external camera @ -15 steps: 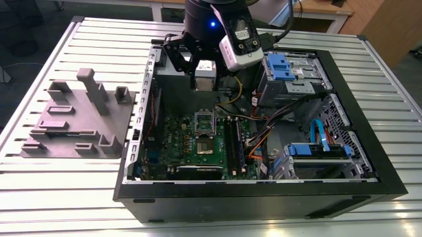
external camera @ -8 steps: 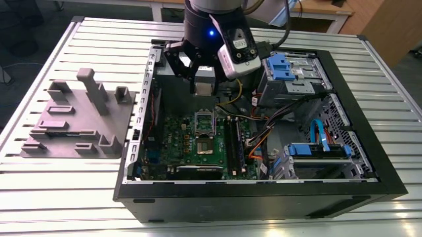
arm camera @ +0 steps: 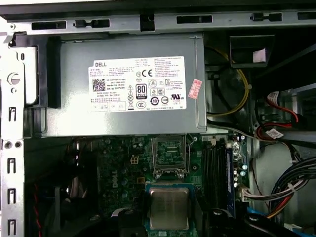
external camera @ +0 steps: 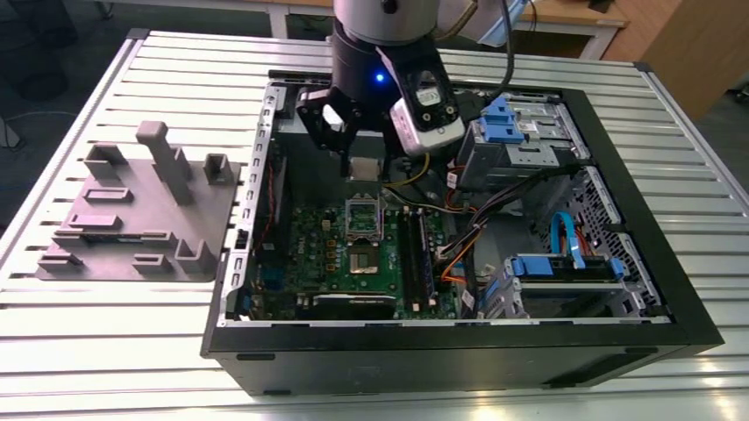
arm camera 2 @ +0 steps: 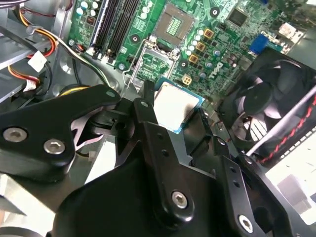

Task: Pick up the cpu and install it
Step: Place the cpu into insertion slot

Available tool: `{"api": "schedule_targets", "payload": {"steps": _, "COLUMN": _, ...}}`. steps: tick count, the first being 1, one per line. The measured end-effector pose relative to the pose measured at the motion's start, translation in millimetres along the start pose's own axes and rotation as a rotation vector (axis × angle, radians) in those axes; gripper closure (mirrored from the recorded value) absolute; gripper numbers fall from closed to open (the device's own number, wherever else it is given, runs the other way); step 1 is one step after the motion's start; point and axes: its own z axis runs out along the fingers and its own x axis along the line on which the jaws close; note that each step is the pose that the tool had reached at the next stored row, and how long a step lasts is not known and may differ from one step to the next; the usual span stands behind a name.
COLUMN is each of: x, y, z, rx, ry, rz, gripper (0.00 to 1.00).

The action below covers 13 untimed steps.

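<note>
Exterior view high, angled down over worktop (external camera: pixel 105 351) & open pc case (external camera: pixel 468 355), first wrist view close, straight down on mobo (arm camera: pixel 123 163), second wrist view closer, oblique past claw (arm camera 2: pixel 175 109), both sharing mobo & cpu (arm camera: pixel 169 207).

Matt silvery metal cpu (arm camera 2: pixel 175 105); ribbed bare-metal table (external camera: pixel 111 351)

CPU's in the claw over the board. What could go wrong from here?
1. The claw grips the cpu by its edges alone; a slip or skewed landing could damage the open socket.
2. The flipped-open socket frame sits close by and could catch the cpu.
3. Loose cables run beside the arm and could snag.
</note>
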Motion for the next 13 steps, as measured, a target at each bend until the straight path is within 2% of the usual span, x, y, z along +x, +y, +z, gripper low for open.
{"api": "schedule_targets", "payload": {"steps": 3, "x": -0.2, "y": -0.8, "z": 1.2, "rx": 0.0000, "ry": -0.0084, "rz": -0.010, "gripper": 0.53}}
{"api": "schedule_targets", "payload": {"steps": 9, "x": -0.3, "y": -1.3, "z": 10.7, "rx": 0.0007, "ry": -0.0068, "rz": -0.070, "gripper": 0.53}}
{"api": "schedule_targets", "payload": {"steps": 13, "x": -0.6, "y": -4.2, "z": 17.4, "rx": 0.0006, "ry": -0.0069, "rz": -0.072, "gripper": 0.53}}
